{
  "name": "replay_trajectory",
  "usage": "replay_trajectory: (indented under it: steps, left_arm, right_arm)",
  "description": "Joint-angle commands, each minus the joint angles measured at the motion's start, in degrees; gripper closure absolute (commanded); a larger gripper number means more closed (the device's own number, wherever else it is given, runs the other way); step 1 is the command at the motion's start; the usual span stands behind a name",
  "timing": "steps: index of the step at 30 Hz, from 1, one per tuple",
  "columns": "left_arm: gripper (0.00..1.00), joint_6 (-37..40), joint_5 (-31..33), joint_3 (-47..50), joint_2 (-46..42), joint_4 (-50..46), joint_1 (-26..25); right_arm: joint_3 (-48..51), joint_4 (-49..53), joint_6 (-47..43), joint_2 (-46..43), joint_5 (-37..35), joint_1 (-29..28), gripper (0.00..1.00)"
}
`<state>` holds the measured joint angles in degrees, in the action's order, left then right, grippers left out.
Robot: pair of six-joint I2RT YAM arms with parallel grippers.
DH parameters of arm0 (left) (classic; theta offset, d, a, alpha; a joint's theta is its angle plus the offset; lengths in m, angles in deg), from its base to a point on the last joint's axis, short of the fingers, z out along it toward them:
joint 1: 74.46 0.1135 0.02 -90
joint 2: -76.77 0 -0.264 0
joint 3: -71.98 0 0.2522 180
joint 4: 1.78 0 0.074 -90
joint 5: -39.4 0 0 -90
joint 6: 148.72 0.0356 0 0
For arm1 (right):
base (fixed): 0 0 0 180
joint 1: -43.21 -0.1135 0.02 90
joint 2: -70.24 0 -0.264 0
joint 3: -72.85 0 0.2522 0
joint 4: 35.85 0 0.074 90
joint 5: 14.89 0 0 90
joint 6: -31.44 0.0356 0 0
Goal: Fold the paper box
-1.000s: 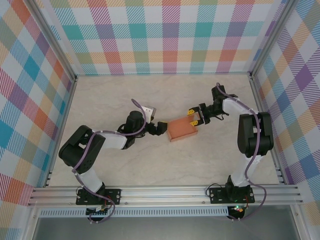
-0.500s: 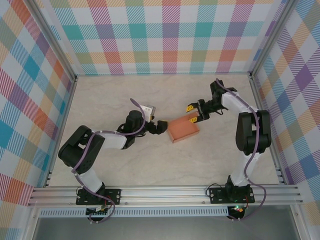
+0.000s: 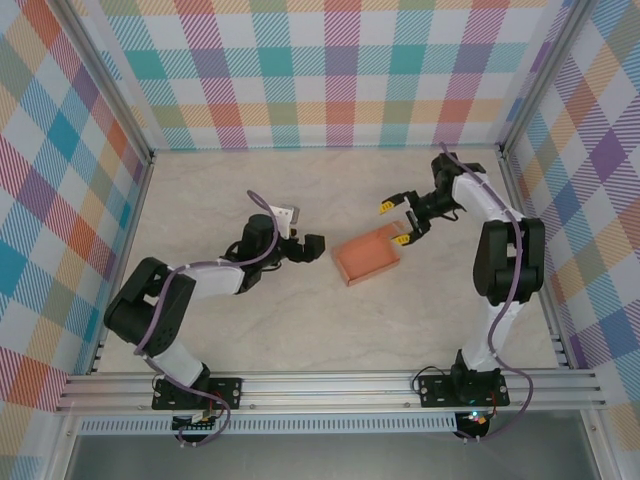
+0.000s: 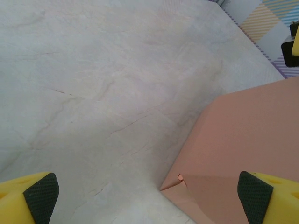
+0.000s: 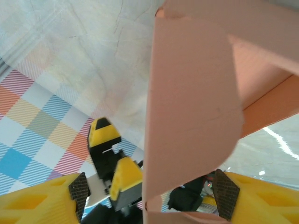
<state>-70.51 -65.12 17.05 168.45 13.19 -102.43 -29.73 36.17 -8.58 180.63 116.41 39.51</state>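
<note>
— What changed on your end just now?

— I've let go on the right. The right gripper [image 3: 394, 222] had its jaws much narrower at the box's far right corner a second ago; now they stand well apart, and the arm has swung back toward the far right corner of the surface [image 3: 300, 320]. In the right wrist view a rounded flap [image 5: 191, 116] stands up between my fingers [image 5: 223, 193]. One pad is close to it, but I can't tell whether it touches.

— And the left?

— The left gripper [image 3: 313, 247] has backed off too. It was against the box's left side; now it sits just beside it with a gap, jaws at their widest and holding nothing.

— Where's the box?

— The paper box [image 3: 366, 259] lies about midway between the near and far edges of the surface, a little toward the right edge. It hasn't shifted.

— So is it done?

— I'd judge not. Nothing is holding the box now and that flap looks untucked, so I expect to re-grip it before closing it.
</note>
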Motion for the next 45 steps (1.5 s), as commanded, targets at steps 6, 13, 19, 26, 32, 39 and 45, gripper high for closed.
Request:
replay_trajectory:
  steps: [6,13,19,26,32,39,45]
  left_arm:
    - [0.0,2.1,-7.5,-1.4,0.1,-10.1,0.4]
    - [0.0,-2.7,-11.1,-3.0,4.1,-5.8,0.1]
    - [0.0,-2.9,-13.5,-4.3,5.7,-5.2,-0.7]
    - [0.0,-5.1,-15.7,-4.9,7.9,-2.4,-1.6]
    - [0.0,-5.5,-15.9,-5.6,9.6,-1.8,-2.4]
    - [0.0,-6.1,-14.9,-6.7,11.0,-0.8,-2.5]
    - [0.0,-7.0,-14.9,-8.4,13.0,0.5,-2.7]
  right_arm:
    - [0.2,2.8,-16.2,-2.8,1.7,6.7,0.24]
    - [-4.7,1.3,-19.9,4.6,8.1,7.1,0.24]
    - [-4.8,1.1,-20.8,8.1,10.3,6.5,0.24]
    - [-5.6,1.0,-20.6,10.1,11.9,4.2,0.29]
    - [-4.9,0.7,-19.7,9.7,12.8,3.0,0.32]
    - [-3.6,0.1,-18.1,9.1,13.3,1.5,0.36]
    - [-2.8,-0.4,-17.2,9.0,13.1,0.0,0.4]
